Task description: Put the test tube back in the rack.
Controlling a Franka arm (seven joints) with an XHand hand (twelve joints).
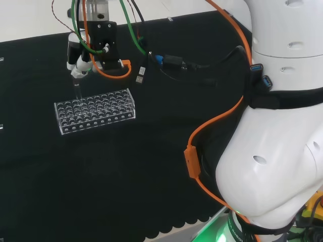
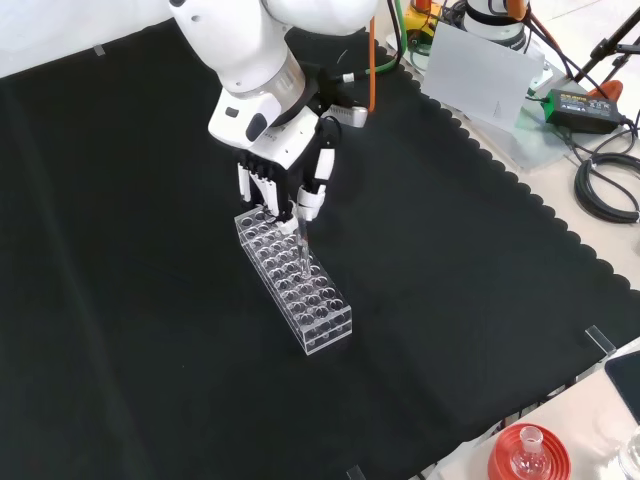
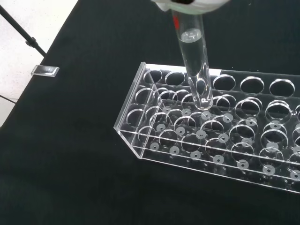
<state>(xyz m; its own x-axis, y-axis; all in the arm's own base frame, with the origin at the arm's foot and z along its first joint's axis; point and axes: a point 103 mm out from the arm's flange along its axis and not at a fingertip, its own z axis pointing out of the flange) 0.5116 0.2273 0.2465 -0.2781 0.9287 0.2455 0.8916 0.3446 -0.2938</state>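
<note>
- The hand hangs over one end of the clear rack on the black cloth.
- Its fingers are bent and pinch the top of the test tube, so the hand is closed on the tube.
- The tube points down from the fingers, nearly straight up and down.
- In the wrist view the tube is clear glass with a bit of red near its top, right under the hand.
- Its round bottom is at the top of the rack, over a hole near the end of the rack. I cannot tell if the tip is already inside the hole.
- In the head view the hand is above the left end of the rack, and the thin tube reaches down to it.
- The rack has many round holes in rows.
- A red ribbed stand with a small flask sits far from the hand, off the cloth.
</note>
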